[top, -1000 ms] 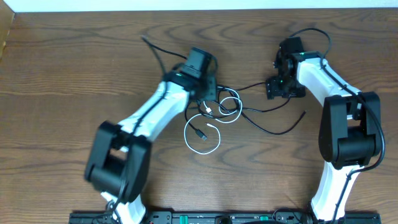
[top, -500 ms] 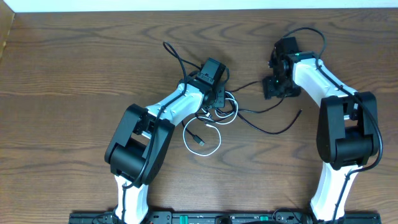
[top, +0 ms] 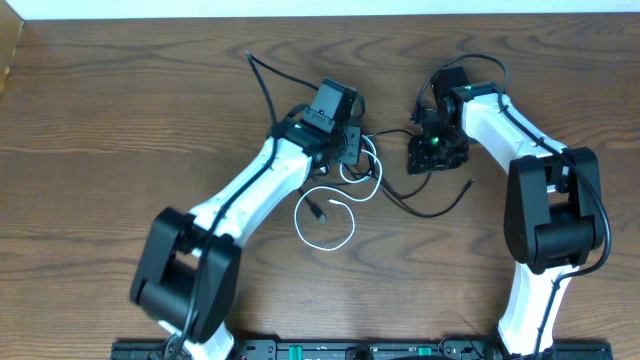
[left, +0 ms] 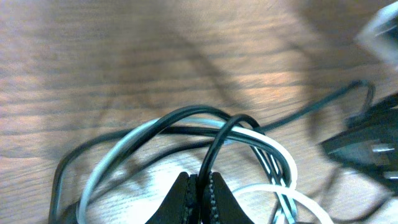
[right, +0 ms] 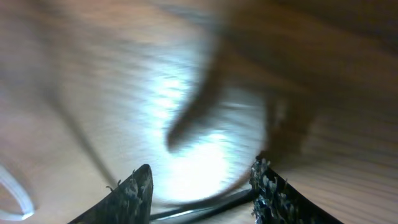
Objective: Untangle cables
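Note:
The cables lie tangled mid-table: a white cable [top: 325, 218] loops in front, and thin black cables [top: 432, 208] run right from the knot to a loose plug end. My left gripper [top: 337, 152] is over the knot, shut on a black cable [left: 217, 140] that rises between its fingertips [left: 186, 186], with white loops [left: 273, 149] around it. My right gripper [top: 430, 155] is to the right of the knot and open. In the right wrist view a black cable [right: 205, 208] lies between its spread fingers [right: 138, 186], low over the wood.
A black cord [top: 266, 82] trails up and left from behind the left wrist. The right arm's own black cord [top: 478, 62] loops above its wrist. The wooden table [top: 110, 120] reaches its far edge at the top of the overhead view.
The right gripper has moved left and down toward the knot. The left gripper has closed on the black cable and has shifted slightly. The loose black plug end has slid left.

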You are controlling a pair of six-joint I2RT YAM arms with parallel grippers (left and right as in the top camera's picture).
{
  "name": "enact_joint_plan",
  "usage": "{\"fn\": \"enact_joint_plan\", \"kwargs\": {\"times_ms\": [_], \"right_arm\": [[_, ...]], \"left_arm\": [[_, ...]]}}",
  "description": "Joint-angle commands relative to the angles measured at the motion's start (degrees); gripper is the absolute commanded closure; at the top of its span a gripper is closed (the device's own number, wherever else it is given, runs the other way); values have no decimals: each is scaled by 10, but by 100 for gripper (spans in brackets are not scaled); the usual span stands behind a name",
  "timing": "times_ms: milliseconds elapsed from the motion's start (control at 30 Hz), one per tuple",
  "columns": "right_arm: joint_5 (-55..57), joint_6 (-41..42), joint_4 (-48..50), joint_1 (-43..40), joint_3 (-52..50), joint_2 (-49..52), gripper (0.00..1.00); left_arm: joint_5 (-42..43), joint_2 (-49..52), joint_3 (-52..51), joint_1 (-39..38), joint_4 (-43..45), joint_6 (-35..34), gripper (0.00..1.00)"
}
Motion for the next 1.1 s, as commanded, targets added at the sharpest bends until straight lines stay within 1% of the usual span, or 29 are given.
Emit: {"fn": "enact_joint_plan", "kwargs": {"times_ms": [0, 167, 267, 333, 533, 733, 867, 933, 1000, 1067], "right_arm": [[-127, -19, 0, 2, -4, -29, 53], [-289, -63, 4, -7, -4, -34, 53], [-375, -92, 4, -15, -4, -34, 53], [-411, -107, 7, -20, -4, -34, 52], [-413, -109, 20, -21, -5, -34, 51], [-406, -108, 46, -8, -5, -34, 51], [-352, -108, 50, 2, -5, -34, 52], [-322, -108, 50, 6, -5, -34, 60], [-300, -108, 50, 6, -5, -34, 72], [-289, -108, 49, 4, -5, -34, 79]], "left_arm": [[-2, -4, 3, 3, -12, 28, 93], [-2, -2, 3, 6, -34, 56, 93], [-2, -2, 3, 16, -39, 56, 93], [2, -2, 3, 27, -43, 55, 92], [107, -2, 3, 58, -55, 56, 92], [150, -2, 3, 66, -55, 60, 92], [190, -2, 3, 66, -56, 97, 93], [201, -2, 3, 66, -58, 125, 93], [201, -2, 2, 66, -64, 167, 93], [201, -2, -2, 66, -70, 209, 93]]}}
